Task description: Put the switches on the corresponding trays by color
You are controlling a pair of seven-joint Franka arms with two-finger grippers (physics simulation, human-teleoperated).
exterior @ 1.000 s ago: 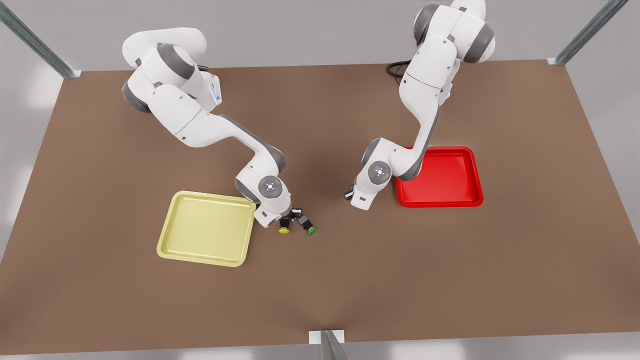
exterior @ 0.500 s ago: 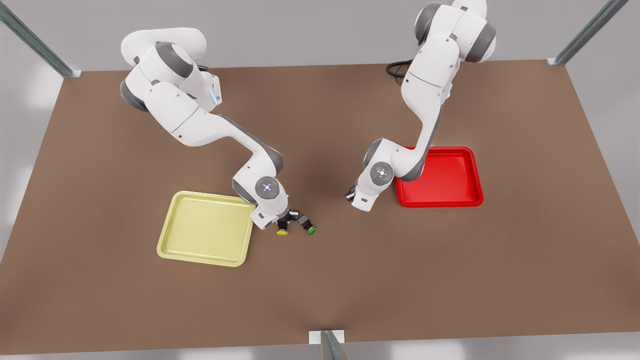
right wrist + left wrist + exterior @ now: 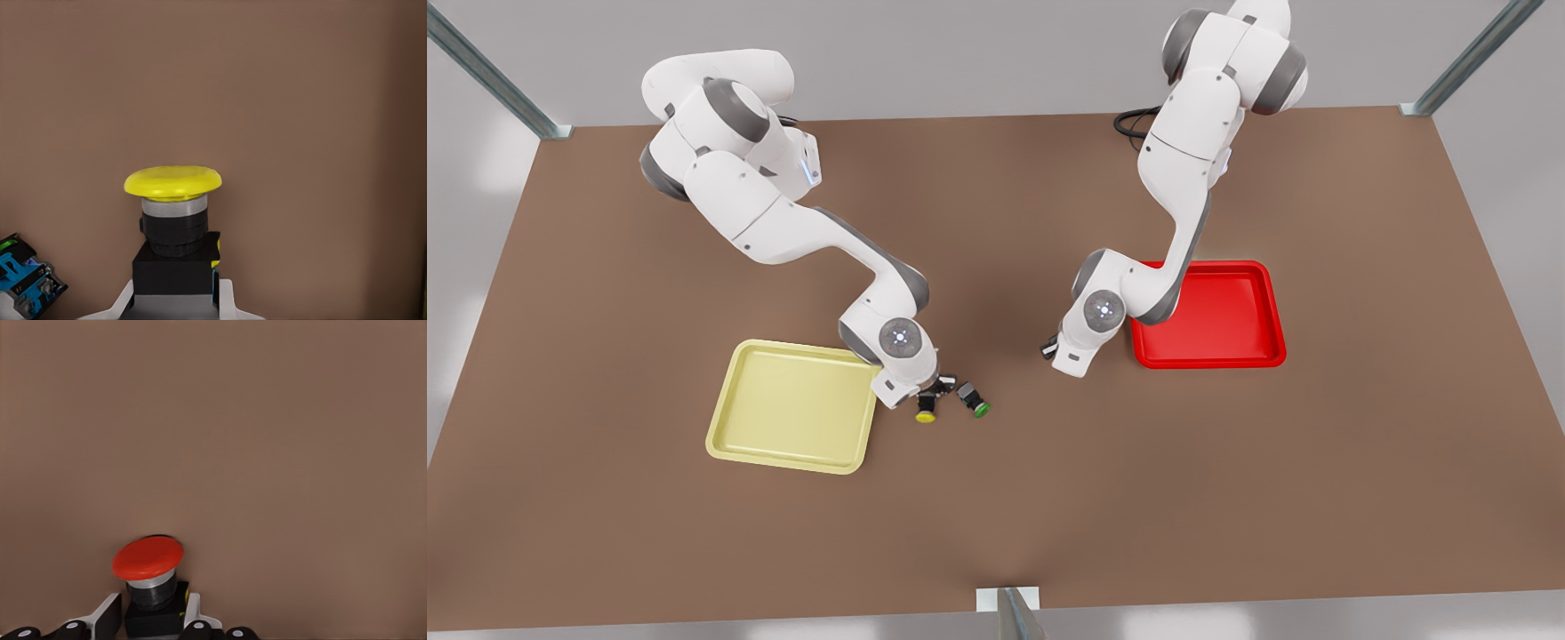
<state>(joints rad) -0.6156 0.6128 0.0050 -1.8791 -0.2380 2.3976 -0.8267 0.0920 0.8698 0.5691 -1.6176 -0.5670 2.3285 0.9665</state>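
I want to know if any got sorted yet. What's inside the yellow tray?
Nothing lies on the part of the yellow tray that shows. The right gripper, shut on the yellow switch, covers one corner, so that spot is hidden.

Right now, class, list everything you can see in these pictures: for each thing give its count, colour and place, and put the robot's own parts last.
Table: one, brown, under everything.
Yellow tray: one, pale yellow, at the front view's left.
Red tray: one, bright red, at the front view's right.
Yellow switch: one, yellow cap, black body, gripped in the right hand beside the yellow tray.
Red switch: one, red cap, black body, gripped in the left hand.
Green switch: one, green cap, lying on the table close beside the yellow switch.
Right hand: one, white, near the yellow tray's corner.
Left hand: one, white, over bare table beside the red tray.
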